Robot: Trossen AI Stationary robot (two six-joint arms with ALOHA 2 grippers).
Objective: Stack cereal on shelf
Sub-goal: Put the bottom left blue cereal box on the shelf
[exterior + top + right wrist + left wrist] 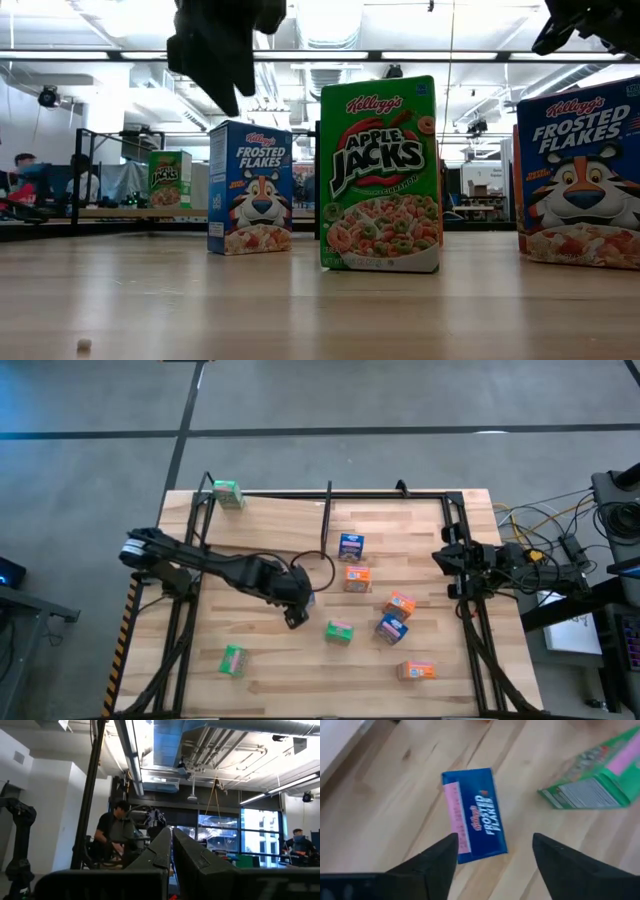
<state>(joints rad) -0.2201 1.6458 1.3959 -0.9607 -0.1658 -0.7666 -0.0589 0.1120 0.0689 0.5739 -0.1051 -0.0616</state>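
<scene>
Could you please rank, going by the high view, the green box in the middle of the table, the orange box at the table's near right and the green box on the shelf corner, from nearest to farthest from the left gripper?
1. The middle green box, just right of the left gripper.
2. The orange box, toward the near right.
3. The shelf-corner green box, far left, roughly as distant as the orange box; too close to call with confidence.

Frosted Flakes box (578, 175) whole in view, green box (600, 775) blurred

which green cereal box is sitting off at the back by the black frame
The far-left corner green box, right beside the black frame. The middle green box and the front-left green box sit in the table's near half, away from it.
</scene>
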